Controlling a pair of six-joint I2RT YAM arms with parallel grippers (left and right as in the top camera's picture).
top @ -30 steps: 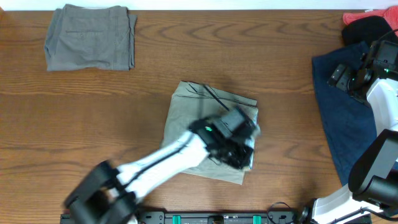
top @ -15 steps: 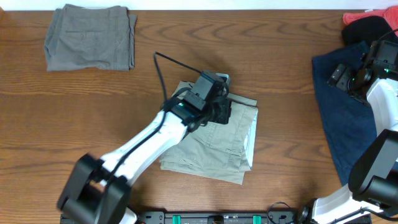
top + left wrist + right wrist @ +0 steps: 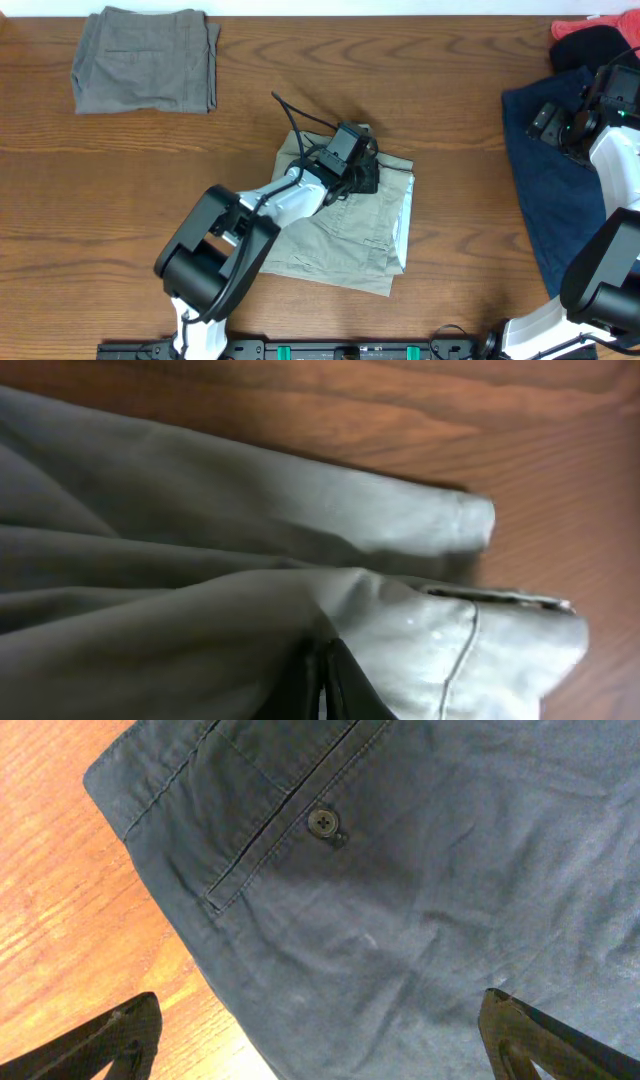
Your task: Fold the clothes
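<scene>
The pale khaki shorts [image 3: 345, 235] lie folded at the table's middle. My left gripper [image 3: 358, 168] is low over their far edge. In the left wrist view its fingers [image 3: 320, 680] are closed together, with the khaki cloth [image 3: 250, 530] creasing in toward the tips. Navy blue shorts [image 3: 560, 215] lie spread at the right. My right gripper [image 3: 552, 122] hovers over their far left corner. The right wrist view shows its fingers wide open [image 3: 320, 1045] above the navy cloth [image 3: 400, 900] with a buttoned pocket.
A folded grey garment [image 3: 145, 60] lies at the far left corner. A black garment [image 3: 592, 48] and a red one [image 3: 590, 26] are piled at the far right corner. Bare wooden table [image 3: 130, 190] lies between the garments.
My left arm swung from the near right part of the khaki shorts to their far edge, then settled slightly right. The right arm has not moved.
</scene>
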